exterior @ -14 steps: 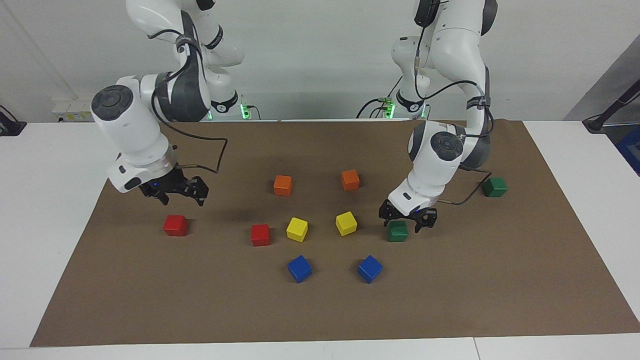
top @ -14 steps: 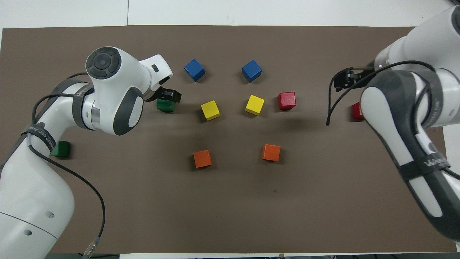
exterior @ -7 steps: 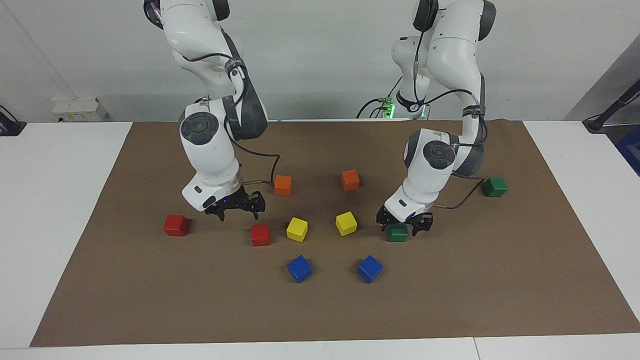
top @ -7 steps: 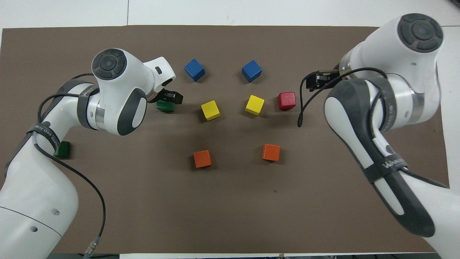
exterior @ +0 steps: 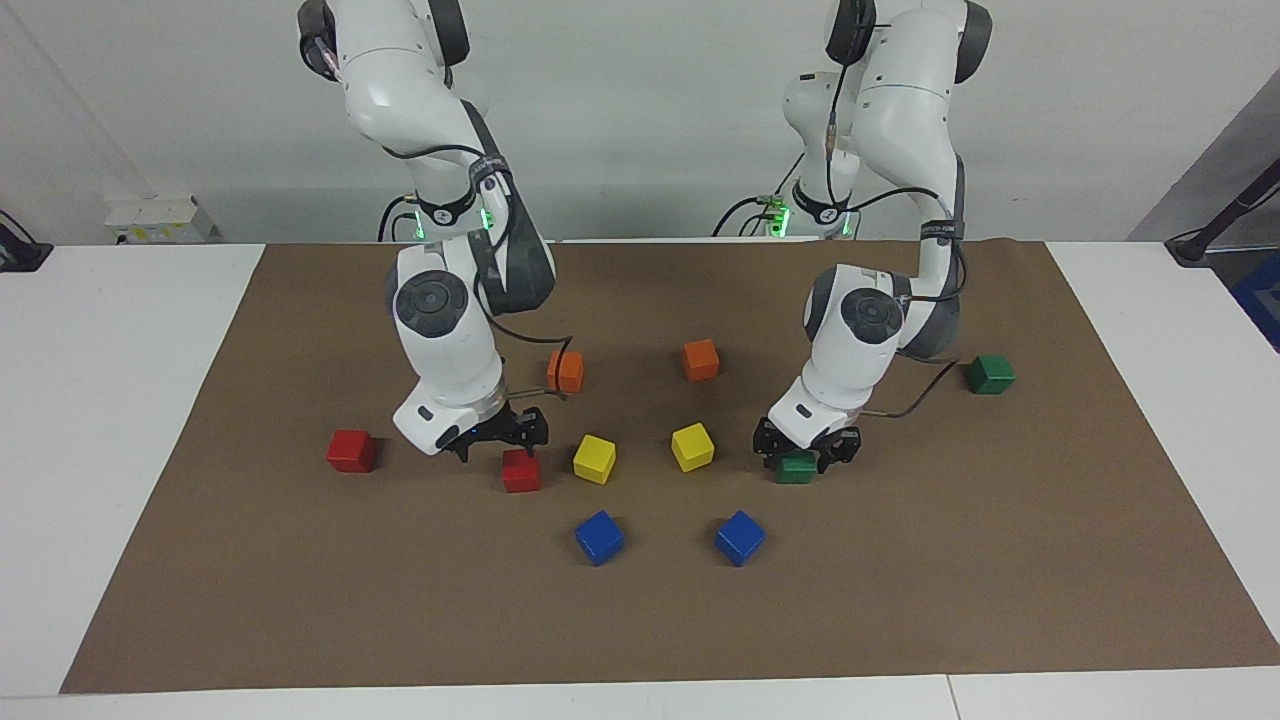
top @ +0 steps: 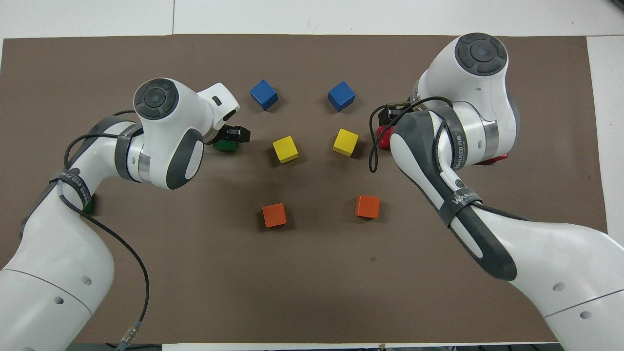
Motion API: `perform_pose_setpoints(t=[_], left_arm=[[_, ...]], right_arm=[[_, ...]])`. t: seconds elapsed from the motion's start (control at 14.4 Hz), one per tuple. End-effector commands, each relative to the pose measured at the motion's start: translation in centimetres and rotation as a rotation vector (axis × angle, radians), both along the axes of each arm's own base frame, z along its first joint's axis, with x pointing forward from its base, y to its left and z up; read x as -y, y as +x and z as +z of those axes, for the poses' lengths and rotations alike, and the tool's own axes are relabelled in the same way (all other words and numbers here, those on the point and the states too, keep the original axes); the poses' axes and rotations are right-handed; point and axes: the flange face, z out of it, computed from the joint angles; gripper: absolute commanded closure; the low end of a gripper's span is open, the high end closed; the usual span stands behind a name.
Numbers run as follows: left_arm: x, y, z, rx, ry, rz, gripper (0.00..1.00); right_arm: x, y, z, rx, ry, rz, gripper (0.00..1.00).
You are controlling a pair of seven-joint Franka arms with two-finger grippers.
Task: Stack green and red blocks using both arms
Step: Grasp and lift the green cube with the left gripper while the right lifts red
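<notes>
Brown mat (exterior: 1000,560): left claw (exterior: 806,449) spread astride green block (exterior: 796,467); right claw (exterior: 497,437) spread.

Ten small glossy cubes of one size sit flat on the brown mat, none stacked; one dark green block (exterior: 796,467) lies beside a yellow cube, low between the spread fingers of the left gripper (exterior: 806,452); the other green block (exterior: 989,374) sits well apart toward the left arm's end, nearer the robots; one red block (exterior: 521,471) rests just under the right gripper (exterior: 497,437); the second red block (exterior: 351,450) sits alone toward the right arm's end.
</notes>
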Motion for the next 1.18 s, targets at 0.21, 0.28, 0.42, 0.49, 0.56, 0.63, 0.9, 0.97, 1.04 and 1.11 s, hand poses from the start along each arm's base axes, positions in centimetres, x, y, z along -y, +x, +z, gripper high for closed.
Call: perform_pose_setpoints(t=[0.21,0.28,0.42,0.49,0.56,0.63,0.9,0.97,1.04,1.11], left_arm=[[-0.4,-0.2,0.6,-0.001,0.026,0.017,1.0],[-0.5,0.1,1.5,-0.004,0.028,0.017,1.0],[-2.0,1.0,4.6,-0.019,0.037,0.041,1.0],[-3.9,1.1,6.7,-0.02,0.039,0.065,1.0],[-6.4,1.0,9.3,-0.019,0.042,0.097,1.0],[-8.6,0.6,11.5,-0.028,0.05,0.122,1.0],[-16.5,-1.9,17.3,-0.071,0.08,0.103,1.0],[-18.2,-2.5,17.9,-0.082,0.085,0.082,1.0],[-20.3,-3.2,18.2,-0.087,0.089,0.074,1.0],[-22.4,-4.2,18.4,-0.087,0.088,0.061,1.0]], right_arm=[[-1.9,0.5,-1.9,0.029,0.003,0.029,0.0],[-1.8,0.6,-2.3,0.026,0.001,0.028,0.0],[-2.0,0.3,-2.9,0.024,-0.002,0.032,0.0],[-1.9,0.3,-3.1,0.024,-0.002,0.031,0.0],[-2.0,0.3,-3.4,0.03,0.0,0.032,0.0],[-1.8,0.1,-4.0,0.03,-0.001,0.031,0.0],[-1.5,-0.7,-5.9,0.036,0.001,0.029,0.0],[-1.5,-0.9,-6.1,0.039,0.002,0.03,0.0],[-1.4,-1.2,-6.5,0.042,0.003,0.03,0.0],[-1.2,-1.4,-6.9,0.048,0.004,0.028,0.0]])
